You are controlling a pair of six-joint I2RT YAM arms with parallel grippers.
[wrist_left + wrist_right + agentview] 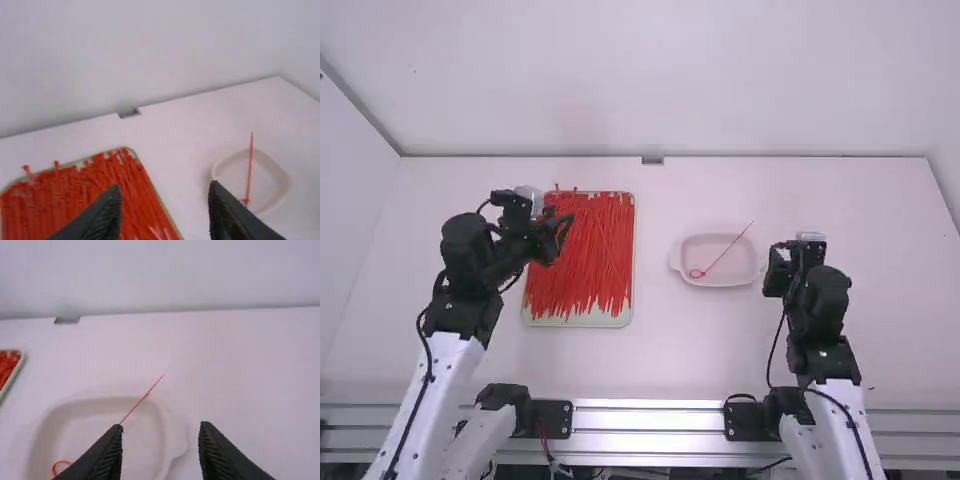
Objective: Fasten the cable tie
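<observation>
My left jaws stand a little under half open and hold nothing. They hang over the loose ties (582, 258) heaped on the tray (580, 321), well to the left of the dish (735, 268). In the left wrist view I see the fingers (100, 220) partly apart, red ties under them and the dish farther off.

My right jaws are open about as wide, also empty. They sit just beside the dish on its right side. They do not touch its rim. In the right wrist view the fingers (215, 455) frame the dish's right end.

The looped tie (718, 254) lies in the dish. Its small loop rests on the dish floor toward the left, near side. From there the straight tail runs diagonally, away from the arm bases and to the right. It crosses the far right rim, and its tip pokes out over the desk (820, 200). So its long axis runs from near-left to far-right of the dish.
</observation>
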